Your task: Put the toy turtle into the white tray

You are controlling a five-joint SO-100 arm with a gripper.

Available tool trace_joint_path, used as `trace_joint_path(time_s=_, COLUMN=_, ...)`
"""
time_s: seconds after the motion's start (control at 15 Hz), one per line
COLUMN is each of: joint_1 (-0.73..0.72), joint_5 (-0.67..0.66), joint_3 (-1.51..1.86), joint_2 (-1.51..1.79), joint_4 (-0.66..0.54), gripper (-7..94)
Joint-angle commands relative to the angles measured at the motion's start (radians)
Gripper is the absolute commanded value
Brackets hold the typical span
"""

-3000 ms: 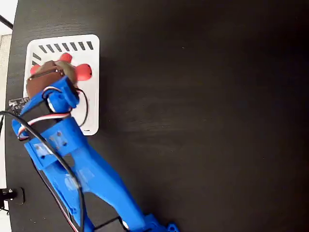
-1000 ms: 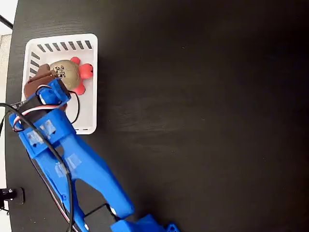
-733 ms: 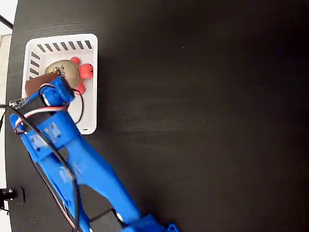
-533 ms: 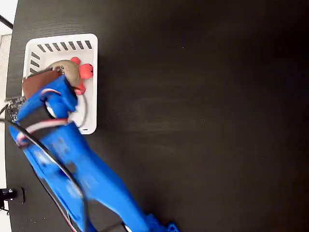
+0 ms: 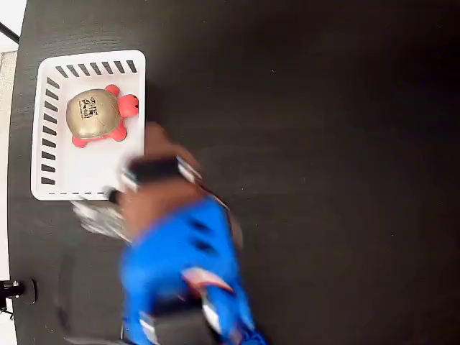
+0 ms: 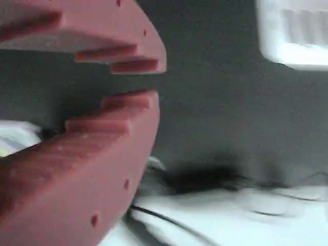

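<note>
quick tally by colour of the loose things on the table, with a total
white: 1, the tray
tan and red: 1, the turtle, lying inside the tray
total: 2

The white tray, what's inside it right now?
The white tray holds only the toy turtle, shell up, in its upper half in the fixed view. The rest of the floor is bare. The gripper is outside it, holding nothing.
</note>
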Motion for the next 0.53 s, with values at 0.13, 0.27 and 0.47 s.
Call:
trace_joint_path(time_s=0.13, joint_1=0.044, joint_5=-0.052, joint_3=0.506, joint_2=0.459, joint_4=-0.087, gripper=0)
trace_joint_path(time_s=0.27, joint_1=0.071, joint_5=-0.075, joint_3=0.632, joint_2=0.604, joint_4=-0.052, gripper=0)
trace_joint_path(time_s=0.47, joint_1=0.075, joint_5=-0.08, joint_3=0.762, joint_2=0.758, joint_4=0.032, gripper=0)
